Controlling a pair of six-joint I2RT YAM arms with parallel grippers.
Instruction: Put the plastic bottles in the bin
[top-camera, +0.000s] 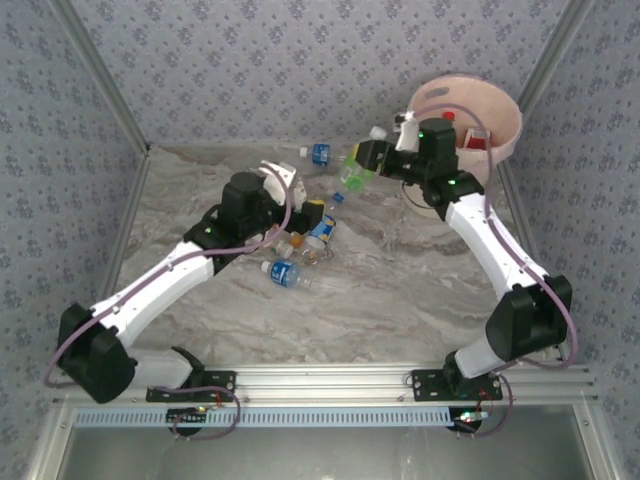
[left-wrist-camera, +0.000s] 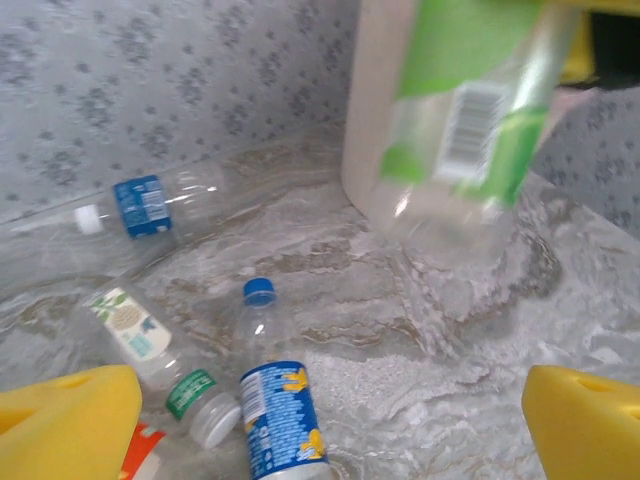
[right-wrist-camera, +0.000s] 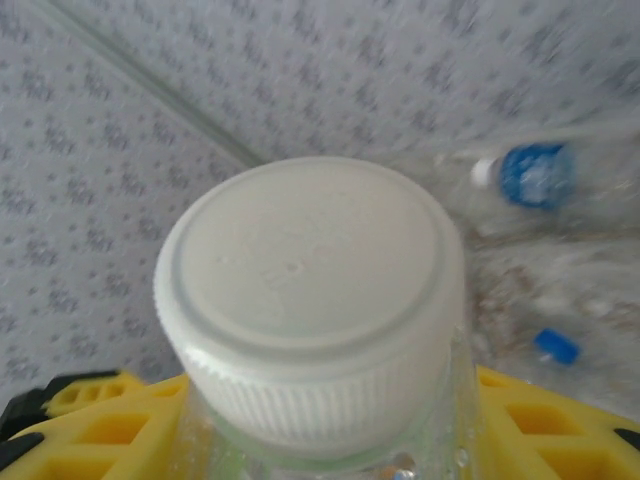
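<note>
Yellow right fingers (right-wrist-camera: 110, 430) grip bottle (right-wrist-camera: 305, 300); left fingers (left-wrist-camera: 70, 420) wide.

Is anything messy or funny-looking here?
Yes. Several bottles lie tipped over in a jumble on the table, not in the bin. One green-label bottle hangs in the air, pinched by the right gripper.

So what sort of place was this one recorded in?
Most likely a purpose-built robot test cell, not a real room: patterned wallpaper panels set in a bare metal frame, a marble-look tabletop, and an aluminium rail at the near edge holding both arm bases.
</note>
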